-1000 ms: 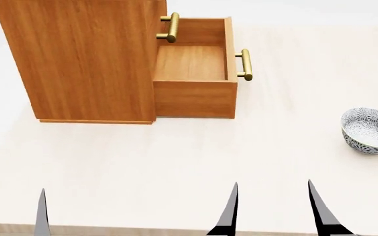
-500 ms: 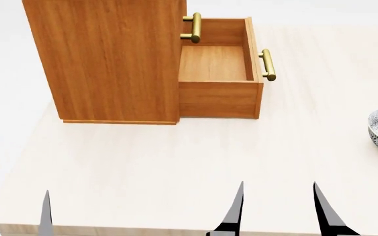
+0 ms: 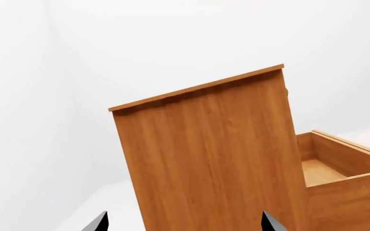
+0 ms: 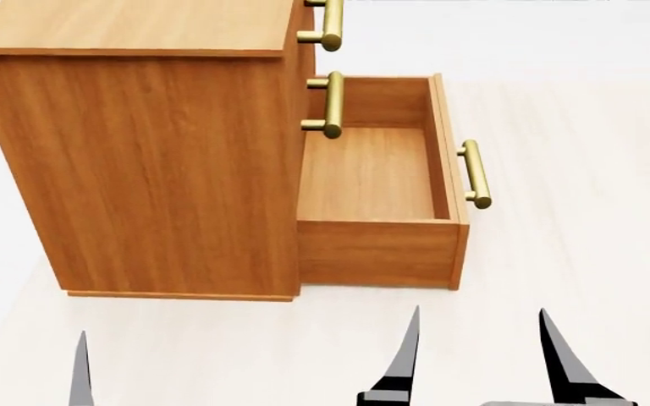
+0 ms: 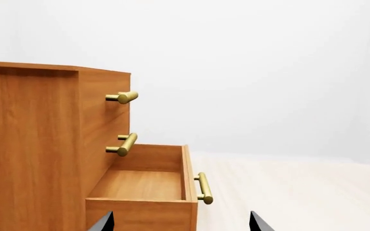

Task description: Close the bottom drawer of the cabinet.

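Black and tapered, the right gripper's [image 4: 477,355] two fingertips rise from the lower edge of the head view with a clear gap between them, spread apart and pinching nothing. The same pair shows in the right wrist view as two dark tips [image 5: 180,221] with bare air between them. Of the left gripper [image 3: 183,222] only two small dark tips show in the left wrist view, standing wide apart and holding nothing (in the head view a single grey fingertip [image 4: 80,372] is all that appears).

Ahead of the right gripper, apart from it and not touching, lies the bottom drawer [image 4: 376,173]. It is pulled well out of the cabinet [image 4: 145,161], its open box empty, its long axis running front to back in the head view, along the cabinet's front. Its flat front panel faces right, away from the cabinet, and carries a brass bar handle [image 4: 476,173] whose length runs front to back across the pale tabletop [image 4: 574,127]. The drawer's near side wall faces the gripper.

The cabinet stands upright on the tabletop, ahead of the left gripper, its wood-grain side toward the robot. The two upper drawers sit shut, their brass handles [image 4: 330,105] stacked above the open drawer.
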Controlling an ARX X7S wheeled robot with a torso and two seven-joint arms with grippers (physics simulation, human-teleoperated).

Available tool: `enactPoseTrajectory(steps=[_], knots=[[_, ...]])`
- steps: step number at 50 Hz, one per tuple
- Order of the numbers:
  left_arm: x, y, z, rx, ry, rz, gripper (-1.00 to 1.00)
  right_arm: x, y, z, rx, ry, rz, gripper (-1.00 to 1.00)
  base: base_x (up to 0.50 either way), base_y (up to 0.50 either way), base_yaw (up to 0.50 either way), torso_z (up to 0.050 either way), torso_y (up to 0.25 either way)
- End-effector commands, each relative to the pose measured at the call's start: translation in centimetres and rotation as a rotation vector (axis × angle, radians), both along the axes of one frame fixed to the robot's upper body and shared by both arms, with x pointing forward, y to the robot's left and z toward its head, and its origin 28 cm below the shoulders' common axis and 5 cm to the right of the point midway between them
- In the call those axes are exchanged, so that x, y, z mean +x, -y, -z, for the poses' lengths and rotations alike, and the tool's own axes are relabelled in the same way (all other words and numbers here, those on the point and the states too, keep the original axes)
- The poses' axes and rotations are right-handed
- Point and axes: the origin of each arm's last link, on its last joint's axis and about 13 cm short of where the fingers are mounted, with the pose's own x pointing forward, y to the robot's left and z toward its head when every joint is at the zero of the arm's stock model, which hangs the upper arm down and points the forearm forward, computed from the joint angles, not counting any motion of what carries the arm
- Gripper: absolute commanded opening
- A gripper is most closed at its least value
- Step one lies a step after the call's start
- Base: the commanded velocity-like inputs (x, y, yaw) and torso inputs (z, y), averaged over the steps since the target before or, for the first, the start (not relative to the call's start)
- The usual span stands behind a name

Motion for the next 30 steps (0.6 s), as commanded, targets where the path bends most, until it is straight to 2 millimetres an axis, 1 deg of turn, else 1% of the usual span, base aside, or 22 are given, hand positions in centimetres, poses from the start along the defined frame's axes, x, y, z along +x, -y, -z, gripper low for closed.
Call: enactPoseTrajectory(steps=[1,17,18,21,28,29,30], knots=[[0.00,0.04,0.12,0.000,-0.003,0.000,1.00,0.15,0.05,-0.02,-0.003,-0.001,-0.001,1.00,0.50,0.00,0.00,0.000,0.000],[-0.12,0.05,0.15,-0.004,-0.012,0.012,1.00,0.17,0.04,0.21,-0.011,-0.003,0.005,1.00,0.50,0.00,0.00,0.000,0.000],[-0.24,0.13,0.51,0.003,-0.031,0.026,1.00,0.17,0.00,0.29,-0.020,-0.030,0.011,1.00,0.50,0.00,0.00,0.000,0.000],[-0.19,0.12,0.58,0.003,-0.033,0.025,1.00,0.19,0.00,0.32,-0.018,-0.031,0.011,1.00,0.50,0.00,0.00,0.000,0.005],[-0.13,0.15,0.61,0.005,-0.032,0.025,1.00,0.27,0.00,0.39,-0.036,-0.031,0.019,1.00,0.50,0.00,0.00,0.000,0.000],[-0.13,0.15,0.60,0.004,-0.032,0.025,1.00,0.23,0.01,0.35,-0.039,-0.009,0.026,1.00,0.48,0.00,0.00,0.000,0.000],[-0.13,0.14,0.60,0.003,-0.032,0.025,1.00,0.20,0.02,0.34,-0.057,-0.010,0.038,1.00,0.00,0.00,0.00,0.000,0.000]])
